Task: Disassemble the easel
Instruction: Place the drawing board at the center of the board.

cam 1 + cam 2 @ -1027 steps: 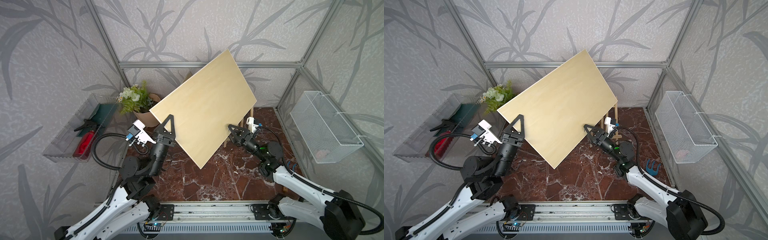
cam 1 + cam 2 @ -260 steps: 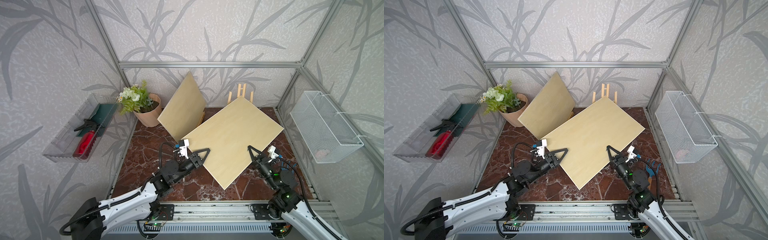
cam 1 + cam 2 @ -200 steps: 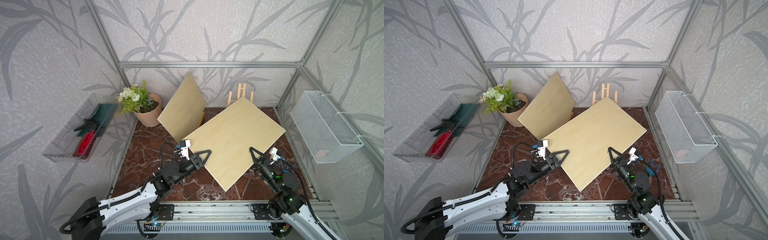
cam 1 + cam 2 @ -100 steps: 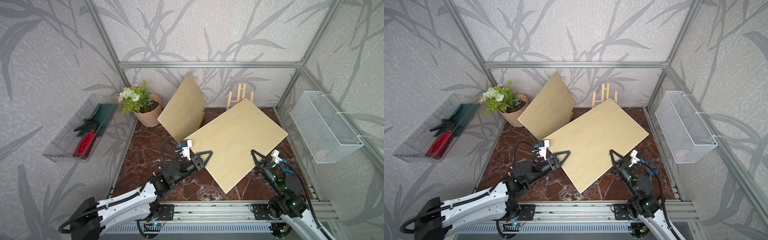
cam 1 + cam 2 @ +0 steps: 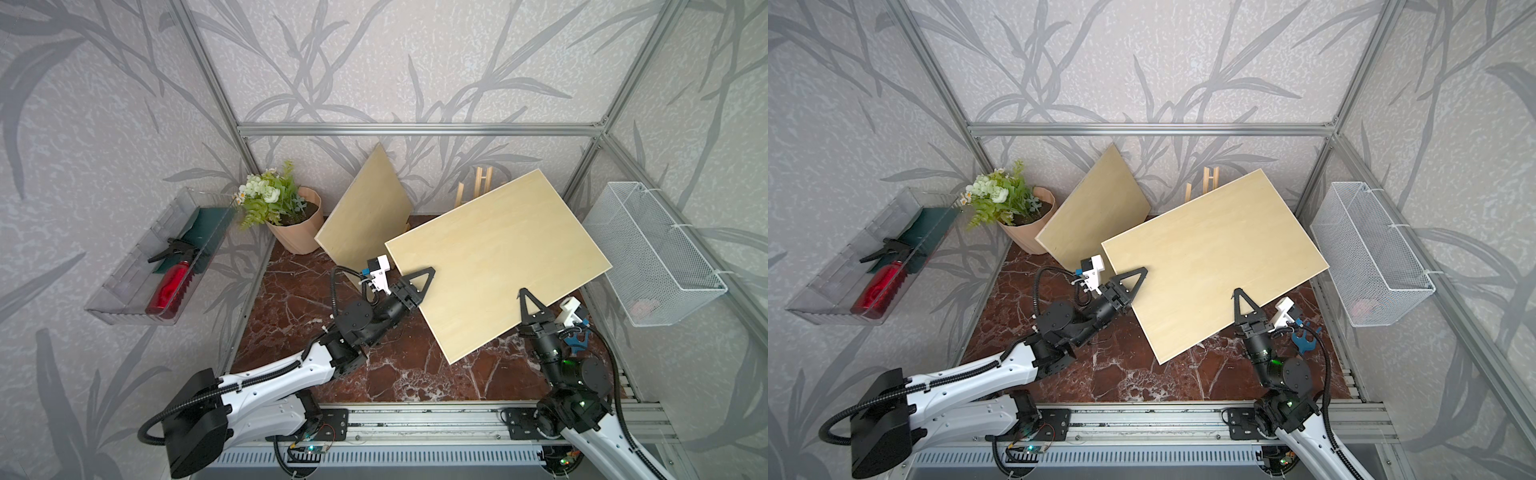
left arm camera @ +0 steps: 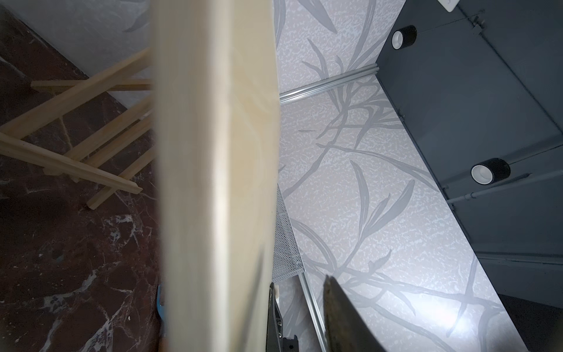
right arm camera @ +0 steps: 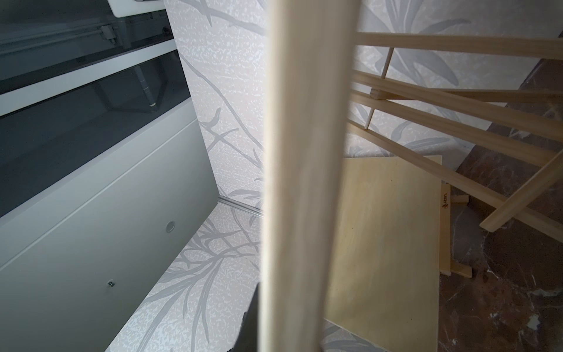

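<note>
Shows a large pale rectangular plywood board (image 5: pixel 498 266) (image 5: pixel 1212 257) tilted over the dark red marble floor (image 5: pixel 395 365), high toward the back wall, low toward the robot; cannot tell whether the low corner touches; looks smooth, unmarked and faintly grained in both top views, with a rounded pale edge in the wrist views; has its near right edge pinched tight in the right gripper (image 5: pixel 524 299) (image 5: pixel 1237 293); meets the left gripper (image 5: pixel 426 276) (image 5: pixel 1140 274) at the left edge with jaws parted, one black triangular finger (image 6: pixel 341 320) standing clear of the wood, the other hidden behind it; places the light wooden slatted easel frame (image 5: pixel 478 187) (image 5: pixel 1208 178) (image 6: pixel 76 100) (image 7: pixel 457 115) at the back wall behind the board; places a smaller pale plywood panel (image 5: pixel 365 220) leaning between that frame and a tan pot of green and white flowers (image 5: pixel 295 232).
</note>
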Action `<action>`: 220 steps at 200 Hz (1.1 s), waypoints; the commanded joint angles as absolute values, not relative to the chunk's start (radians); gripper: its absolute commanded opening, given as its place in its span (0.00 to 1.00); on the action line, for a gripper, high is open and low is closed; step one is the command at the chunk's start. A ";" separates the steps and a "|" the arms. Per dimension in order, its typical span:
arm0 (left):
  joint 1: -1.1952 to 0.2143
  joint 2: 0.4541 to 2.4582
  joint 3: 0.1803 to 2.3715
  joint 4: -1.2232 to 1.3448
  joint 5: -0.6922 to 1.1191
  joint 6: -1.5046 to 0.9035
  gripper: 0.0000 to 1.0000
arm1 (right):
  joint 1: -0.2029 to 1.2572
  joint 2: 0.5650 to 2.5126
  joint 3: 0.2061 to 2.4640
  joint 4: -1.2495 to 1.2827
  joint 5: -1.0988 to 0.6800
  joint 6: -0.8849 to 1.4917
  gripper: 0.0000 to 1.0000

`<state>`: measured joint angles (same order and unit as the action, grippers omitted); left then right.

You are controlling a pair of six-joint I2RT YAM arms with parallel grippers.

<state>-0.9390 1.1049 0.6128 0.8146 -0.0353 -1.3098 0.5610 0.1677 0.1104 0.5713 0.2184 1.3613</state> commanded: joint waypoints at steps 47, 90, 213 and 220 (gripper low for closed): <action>-0.951 1.113 0.693 1.017 0.044 -1.317 0.39 | 0.555 0.253 0.144 0.752 0.269 1.232 0.00; -0.951 1.054 0.663 0.966 0.052 -1.268 0.35 | 0.555 0.235 0.170 0.665 0.275 1.248 0.00; -0.949 0.970 0.652 0.885 0.068 -1.155 0.00 | 0.556 0.139 0.219 0.348 0.187 1.256 0.00; -0.949 0.948 0.648 0.860 0.055 -1.145 0.00 | 0.555 0.129 0.223 0.316 0.165 1.244 0.00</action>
<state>-0.9363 1.0565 0.6235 0.7631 0.0067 -1.2053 0.5632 0.1600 0.1844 0.4721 0.2035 1.3933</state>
